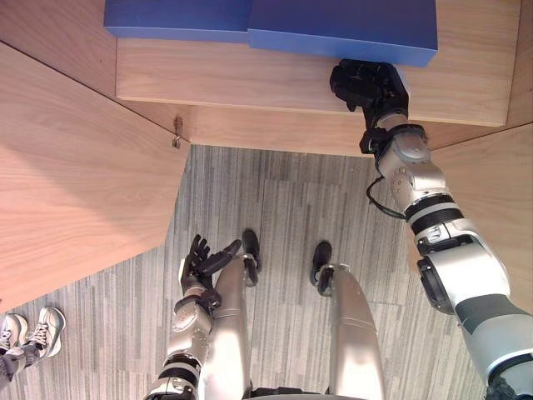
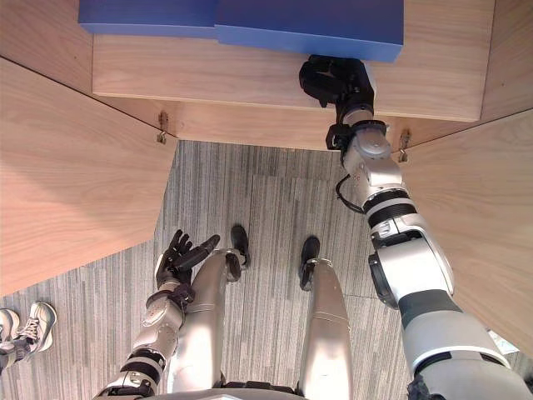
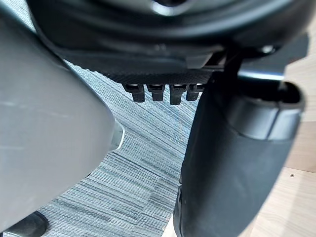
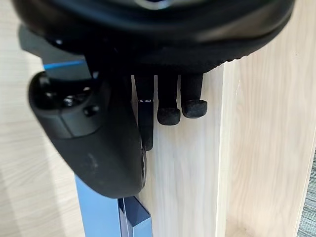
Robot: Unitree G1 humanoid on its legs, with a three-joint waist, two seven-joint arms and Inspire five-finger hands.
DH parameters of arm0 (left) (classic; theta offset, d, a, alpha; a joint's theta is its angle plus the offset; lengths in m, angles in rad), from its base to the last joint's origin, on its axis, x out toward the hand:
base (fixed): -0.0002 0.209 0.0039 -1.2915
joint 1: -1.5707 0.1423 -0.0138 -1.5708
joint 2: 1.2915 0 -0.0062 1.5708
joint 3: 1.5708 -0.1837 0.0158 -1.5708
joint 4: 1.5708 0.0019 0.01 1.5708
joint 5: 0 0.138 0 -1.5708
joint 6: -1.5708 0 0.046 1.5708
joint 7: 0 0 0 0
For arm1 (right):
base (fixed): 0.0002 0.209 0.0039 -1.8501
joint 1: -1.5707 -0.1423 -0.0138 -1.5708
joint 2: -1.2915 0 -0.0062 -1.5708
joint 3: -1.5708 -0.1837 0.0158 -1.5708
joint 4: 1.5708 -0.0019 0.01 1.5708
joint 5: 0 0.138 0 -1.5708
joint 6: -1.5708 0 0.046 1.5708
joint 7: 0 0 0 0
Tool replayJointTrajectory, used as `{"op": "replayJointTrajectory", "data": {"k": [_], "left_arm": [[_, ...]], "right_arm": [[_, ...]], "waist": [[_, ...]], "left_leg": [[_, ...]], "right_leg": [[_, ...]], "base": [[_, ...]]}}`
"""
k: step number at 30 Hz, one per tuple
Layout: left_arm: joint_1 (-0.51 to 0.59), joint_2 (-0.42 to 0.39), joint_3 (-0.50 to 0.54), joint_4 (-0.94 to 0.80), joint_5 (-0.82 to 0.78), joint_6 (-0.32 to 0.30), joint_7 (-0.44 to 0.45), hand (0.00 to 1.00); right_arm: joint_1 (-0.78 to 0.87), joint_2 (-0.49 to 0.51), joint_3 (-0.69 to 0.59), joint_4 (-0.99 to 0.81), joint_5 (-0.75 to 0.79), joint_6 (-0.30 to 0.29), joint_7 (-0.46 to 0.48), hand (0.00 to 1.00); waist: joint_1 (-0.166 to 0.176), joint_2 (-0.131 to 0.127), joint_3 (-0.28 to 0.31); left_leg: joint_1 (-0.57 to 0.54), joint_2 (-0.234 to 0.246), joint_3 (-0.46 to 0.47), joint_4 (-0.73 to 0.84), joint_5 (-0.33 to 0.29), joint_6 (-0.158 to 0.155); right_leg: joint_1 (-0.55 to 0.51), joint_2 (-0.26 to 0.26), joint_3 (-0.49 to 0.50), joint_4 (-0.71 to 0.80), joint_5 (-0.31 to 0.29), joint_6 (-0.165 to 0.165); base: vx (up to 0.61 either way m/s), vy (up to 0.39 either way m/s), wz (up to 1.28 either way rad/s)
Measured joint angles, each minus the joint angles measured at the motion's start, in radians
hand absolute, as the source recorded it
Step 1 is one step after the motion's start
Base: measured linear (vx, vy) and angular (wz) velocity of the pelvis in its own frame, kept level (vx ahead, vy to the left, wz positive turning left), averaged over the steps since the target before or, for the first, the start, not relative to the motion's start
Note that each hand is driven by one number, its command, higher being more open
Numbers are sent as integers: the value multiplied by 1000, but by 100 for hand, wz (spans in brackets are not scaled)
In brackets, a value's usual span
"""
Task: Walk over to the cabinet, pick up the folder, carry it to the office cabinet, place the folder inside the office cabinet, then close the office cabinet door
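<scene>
From where I stand, the blue folder (image 1: 341,21) lies flat on the wooden shelf (image 1: 250,87) inside the cabinet, pushed well back from the shelf's front lip. Both cabinet doors, the left door (image 1: 75,183) and the right door (image 1: 500,175), stand swung wide, which I take to be what gives the arm room to reach in. The right hand (image 1: 369,83) is stretched out over the shelf, hard up against the folder's near edge. In its wrist view the fingers (image 4: 169,114) are bent in toward the palm over bare wood, with the thumb lying toward the blue. Nothing sits between thumb and fingers that I can make out, so I'd call it a closed, empty hand at the folder's edge, not a grip on it. I can't say whether it actually touches the folder. The left hand (image 1: 198,265) hangs low over the grey striped carpet (image 1: 275,200), fingers loose and spread, plainly kept out of the job. The folder itself is a deep, even blue, thick and slab-like, with a paler front edge. A step partway along makes it look like two sections side by side, though I can't tell if that is one piece or two. A person's shoes (image 1: 33,329) wait off to the side.
</scene>
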Motion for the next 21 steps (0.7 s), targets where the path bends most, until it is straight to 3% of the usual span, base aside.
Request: {"op": "replayJointTrajectory", "data": {"k": [8, 16, 21], "left_arm": [[0, -2, 5, 3, -19, 3, -4, 100], [0, -16, 7, -16, -20, 7, -24, 100], [0, -21, 10, -22, -39, 13, -24, 100]], "right_arm": [[-49, 26, -18, 37, 196, 19, 1, 0], [-5, 142, -75, -35, 474, 14, 72, 0], [9, 211, -238, -71, 590, -61, 31, 0]], "waist": [[-3, 1, 0], [15, 1, -1], [28, 1, 0]], "left_leg": [[2, -9, -6, -52, 40, -6], [-3, -18, -7, -77, 63, -7], [-4, -26, -6, -76, 63, -6]], "right_leg": [[-2, -1, -12, -26, 21, -9], [-18, -7, -16, -23, 23, -12], [-18, -15, -15, -21, 23, -12]], "base": [[-26, -44, 4], [-9, -38, 4], [2, -2, 1]]}}
